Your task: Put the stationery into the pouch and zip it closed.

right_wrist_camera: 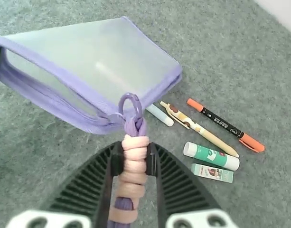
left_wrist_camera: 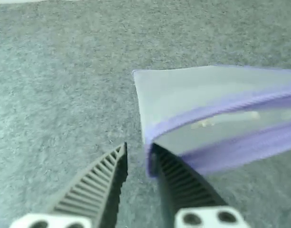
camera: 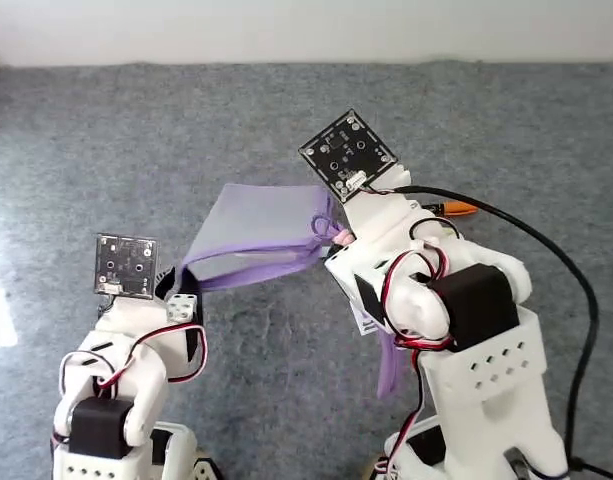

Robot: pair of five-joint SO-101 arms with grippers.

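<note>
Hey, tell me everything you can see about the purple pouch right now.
The pouch is flat: frosted see-through panels, purple fabric edging and zipper. It spans between the arms, seemingly lifted off the grey carpet. The right hand clamps the pink-and-purple cord on its ring; the far corner sits beside the open left hand.

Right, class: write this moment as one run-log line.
right gripper: shut on strap | left gripper: open at pouch corner | stationery: beside pouch
</note>
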